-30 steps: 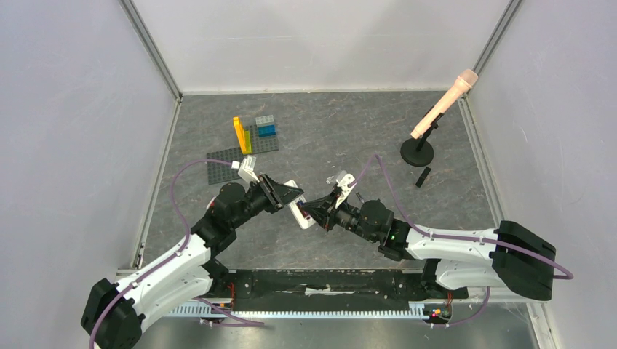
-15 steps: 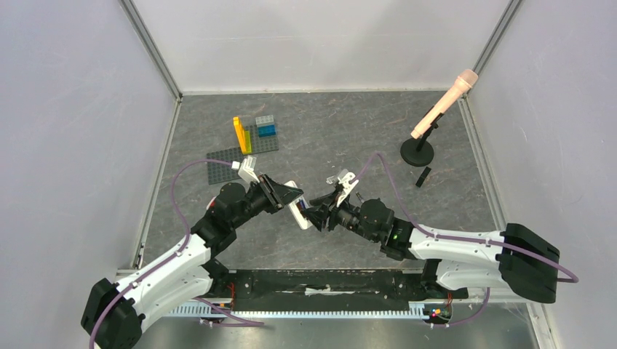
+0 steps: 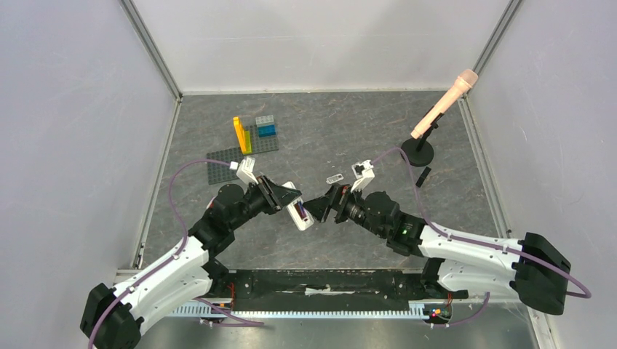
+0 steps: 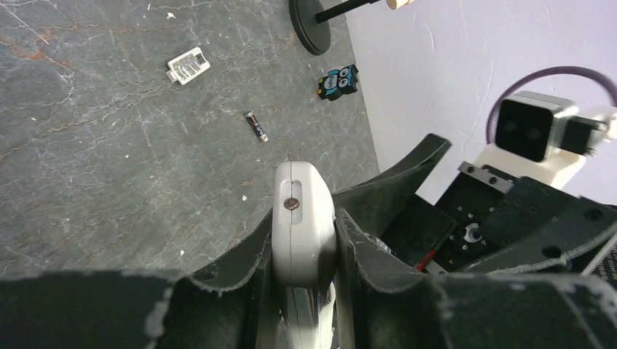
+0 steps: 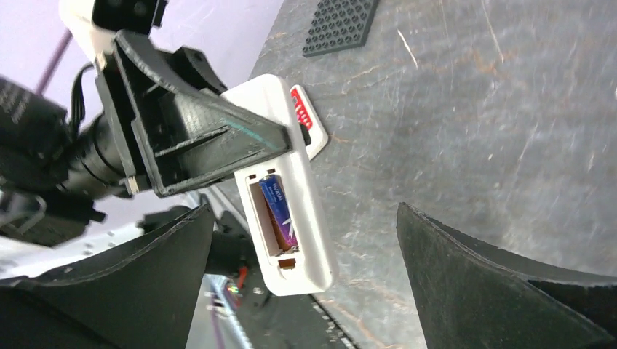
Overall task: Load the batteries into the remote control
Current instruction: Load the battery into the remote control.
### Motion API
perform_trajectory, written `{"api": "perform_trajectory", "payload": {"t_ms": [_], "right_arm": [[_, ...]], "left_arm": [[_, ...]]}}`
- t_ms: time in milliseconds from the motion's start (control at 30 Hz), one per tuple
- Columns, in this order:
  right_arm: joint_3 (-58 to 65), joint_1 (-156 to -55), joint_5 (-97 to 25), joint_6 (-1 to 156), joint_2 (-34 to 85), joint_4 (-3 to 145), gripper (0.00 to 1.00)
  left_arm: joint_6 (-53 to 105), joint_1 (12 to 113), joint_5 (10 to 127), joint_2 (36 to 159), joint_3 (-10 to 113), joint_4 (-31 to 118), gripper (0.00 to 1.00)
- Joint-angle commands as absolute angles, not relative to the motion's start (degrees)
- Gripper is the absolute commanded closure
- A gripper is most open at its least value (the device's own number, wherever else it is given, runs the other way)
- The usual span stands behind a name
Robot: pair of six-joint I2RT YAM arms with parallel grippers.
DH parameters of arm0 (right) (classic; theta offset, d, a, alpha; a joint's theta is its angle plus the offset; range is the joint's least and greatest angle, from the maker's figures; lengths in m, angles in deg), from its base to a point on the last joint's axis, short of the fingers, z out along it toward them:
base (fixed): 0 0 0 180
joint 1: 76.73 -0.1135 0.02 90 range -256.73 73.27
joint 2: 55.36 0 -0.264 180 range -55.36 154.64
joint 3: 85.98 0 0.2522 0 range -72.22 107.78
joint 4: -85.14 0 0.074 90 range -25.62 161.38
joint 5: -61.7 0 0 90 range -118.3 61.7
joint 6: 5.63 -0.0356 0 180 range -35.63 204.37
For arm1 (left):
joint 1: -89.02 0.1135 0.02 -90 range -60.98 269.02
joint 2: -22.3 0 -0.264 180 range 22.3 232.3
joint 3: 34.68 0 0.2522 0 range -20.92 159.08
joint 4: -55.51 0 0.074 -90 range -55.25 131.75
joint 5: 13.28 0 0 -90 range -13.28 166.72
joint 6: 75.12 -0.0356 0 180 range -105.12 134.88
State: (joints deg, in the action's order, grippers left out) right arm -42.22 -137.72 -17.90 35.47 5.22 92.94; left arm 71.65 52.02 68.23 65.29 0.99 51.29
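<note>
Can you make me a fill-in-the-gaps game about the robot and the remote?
1. The left gripper grips the remote, and the right gripper is wide ___.
2. The remote's open compartment holds ___ battery.
3. The loose dark battery lies on the ___.
Missing words: open; one; table.

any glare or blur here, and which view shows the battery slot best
Top view: even light, no glare, remote small. Right wrist view: sharp, the battery in the open slot reads clearly. Left wrist view: own fingers fill the bottom, slot hidden.
</note>
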Motion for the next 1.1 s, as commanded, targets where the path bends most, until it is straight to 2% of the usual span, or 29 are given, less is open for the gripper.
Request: {"api": "perform_trajectory", "payload": {"t_ms": [0,133,367,1067], "right_arm": [[-44.4,-136.7,-22.9,14.1,4.1,93.6,0.02],[-48.0,-136.7,-26.5,2.9,4.9,101.9,0.02],[-50.3,-136.7,-29.6,-11.7,8.6,107.3,0.02],[-48.8,-136.7,-25.2,-21.0,14.5,113.2,0.02]], "left_arm": [[69.1,52.1,69.3,64.5,2.9,52.7,0.98],[69.0,52.1,69.3,64.7,3.2,53.0,0.98],[68.7,52.1,69.0,64.8,3.1,54.1,0.98],[66.3,52.1,62.4,67.1,2.5,60.3,0.98]]}}
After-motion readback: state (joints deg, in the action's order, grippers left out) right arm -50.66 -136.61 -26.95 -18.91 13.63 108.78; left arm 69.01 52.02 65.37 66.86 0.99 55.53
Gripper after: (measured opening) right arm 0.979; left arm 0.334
